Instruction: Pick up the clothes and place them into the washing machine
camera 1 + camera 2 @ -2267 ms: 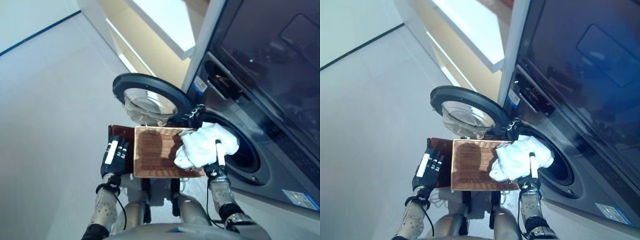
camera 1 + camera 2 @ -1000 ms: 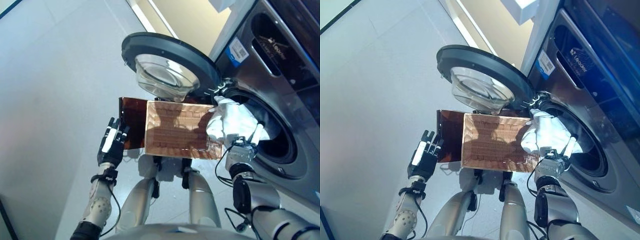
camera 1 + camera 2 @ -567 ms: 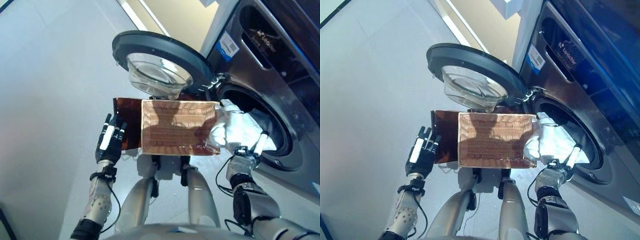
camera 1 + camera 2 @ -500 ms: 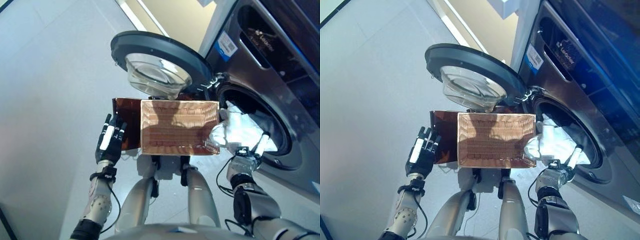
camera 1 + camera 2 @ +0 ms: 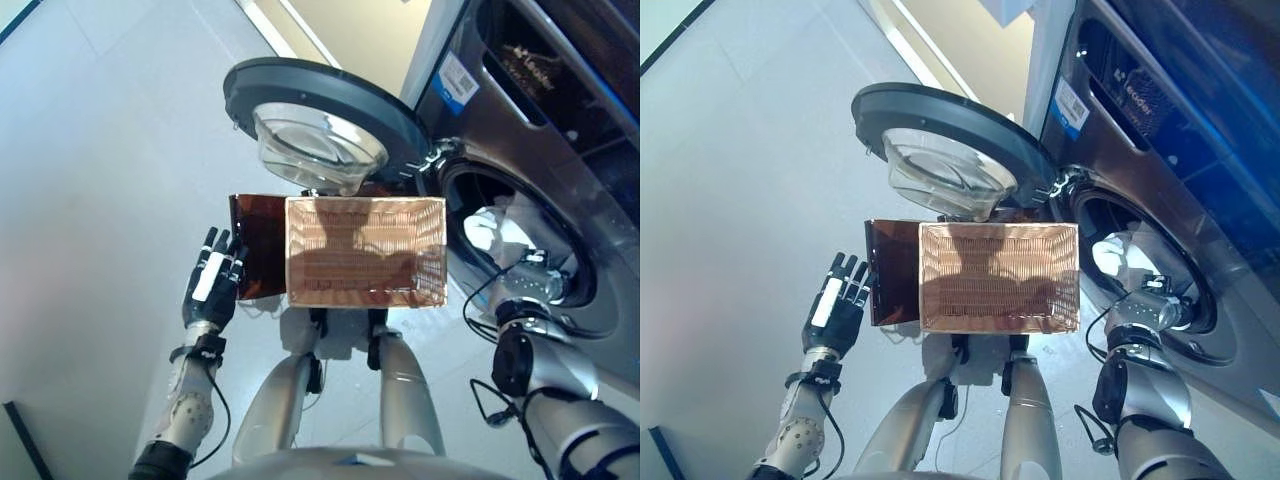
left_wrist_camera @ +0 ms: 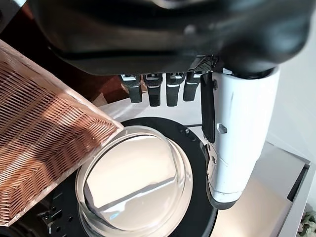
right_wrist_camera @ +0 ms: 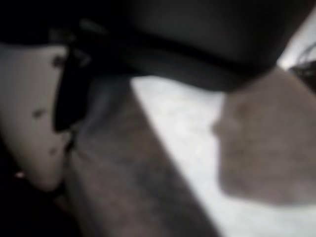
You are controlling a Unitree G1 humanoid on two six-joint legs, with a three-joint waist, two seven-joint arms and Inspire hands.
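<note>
Clothes (image 5: pixel 497 229), a white bundle, sit inside the washing machine (image 5: pixel 560 130) drum with my right hand (image 5: pixel 535 280) at the opening, grip unclear, the basket (image 5: pixel 365 250) empty, my left hand (image 5: pixel 210 285) open, letting go remains.

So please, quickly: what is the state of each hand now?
Left hand: open, fingers straight, holding nothing, beside the wicker basket.
Right hand: inside the washing machine drum with the white cloth; fingers cannot be told.
</note>
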